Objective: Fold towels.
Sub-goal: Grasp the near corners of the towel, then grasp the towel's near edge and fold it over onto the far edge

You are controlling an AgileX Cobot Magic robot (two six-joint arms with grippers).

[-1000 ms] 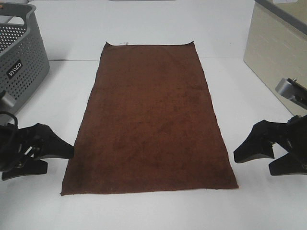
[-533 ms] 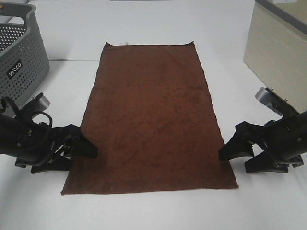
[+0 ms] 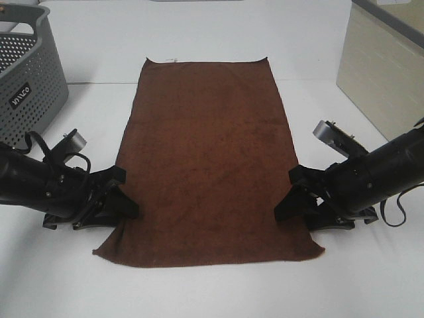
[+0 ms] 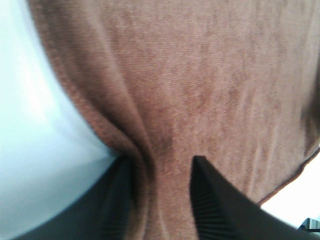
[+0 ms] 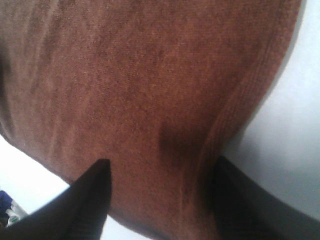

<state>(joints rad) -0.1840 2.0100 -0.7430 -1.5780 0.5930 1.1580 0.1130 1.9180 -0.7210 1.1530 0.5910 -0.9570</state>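
Note:
The dark reddish-brown towel (image 3: 205, 146) lies flat and lengthwise on the white table, its small white tag (image 3: 171, 61) at the far short edge. My left gripper (image 3: 126, 205) is at the towel's left long edge near the front corner. In the left wrist view (image 4: 162, 170) its jaws stand apart with a bunched fold of the towel (image 4: 200, 75) between them. My right gripper (image 3: 285, 205) is at the right long edge near the front. In the right wrist view (image 5: 160, 175) its jaws stand wide apart around the towel's edge (image 5: 125, 75).
A grey perforated basket (image 3: 26, 79) stands at the far left. A beige box (image 3: 384, 66) stands at the far right. The white table (image 3: 212, 291) shows bare in front of the towel and beyond its far edge.
Both grippers have moved inward from beside the towel onto its long edges. The towel's front corners have drawn in and the front edge has wrinkled slightly.

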